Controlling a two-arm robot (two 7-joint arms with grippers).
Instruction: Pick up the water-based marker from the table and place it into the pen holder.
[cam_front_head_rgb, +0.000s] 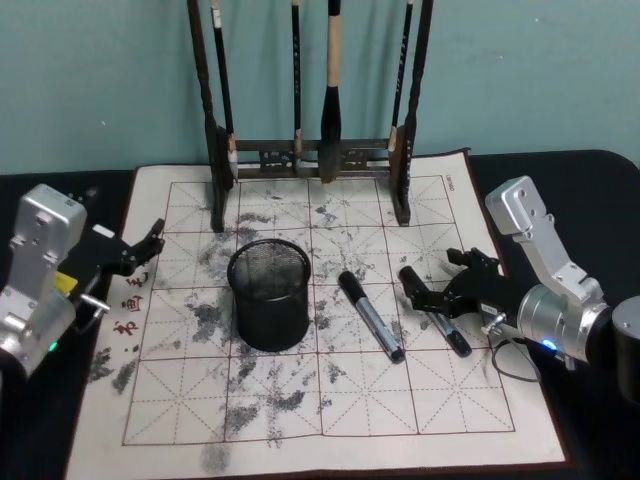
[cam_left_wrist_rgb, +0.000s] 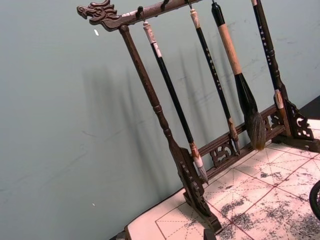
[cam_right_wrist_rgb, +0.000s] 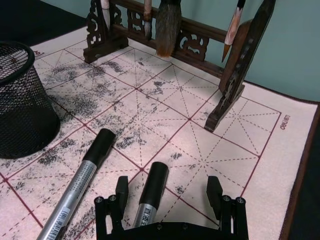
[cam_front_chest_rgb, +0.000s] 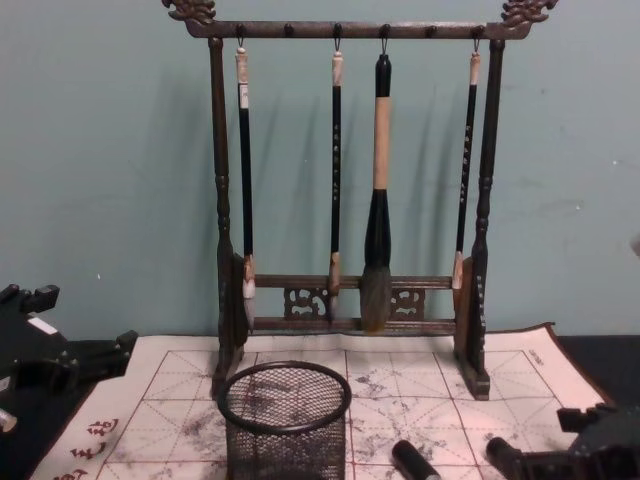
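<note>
a black desk (cam_front_head_rgb: 600, 180) carries a white felt writing mat (cam_front_head_rgb: 330, 400) ruled in a red grid and blotched with grey ink. at the mat's far edge stands a tall dark wooden brush rack (cam_front_chest_rgb: 222, 200) with carved ends, four calligraphy brushes (cam_front_chest_rgb: 378, 200) hanging from its top bar.

nearer, left of the mat's middle, the black wire-mesh cylindrical pen holder (cam_front_head_rgb: 268, 310) stands upright.

the right gripper (cam_right_wrist_rgb: 167, 186) is low over the mat's right side, its fingers apart, one on each side of the water-based marker (cam_right_wrist_rgb: 152, 185). whether they touch it cannot be told. the left gripper (cam_front_head_rgb: 145, 243) sits at the mat's left edge, well apart from the pen holder, fingers also apart.

the water-based marker lies flat on the mat, right of the pen holder. it has a glossy black cap and a silver-grey barrel with small dark print, the cap pointing toward the rack. a second marker (cam_front_head_rgb: 372, 318) of the same look lies just beside it, between it and the pen holder, at much the same slant.
</note>
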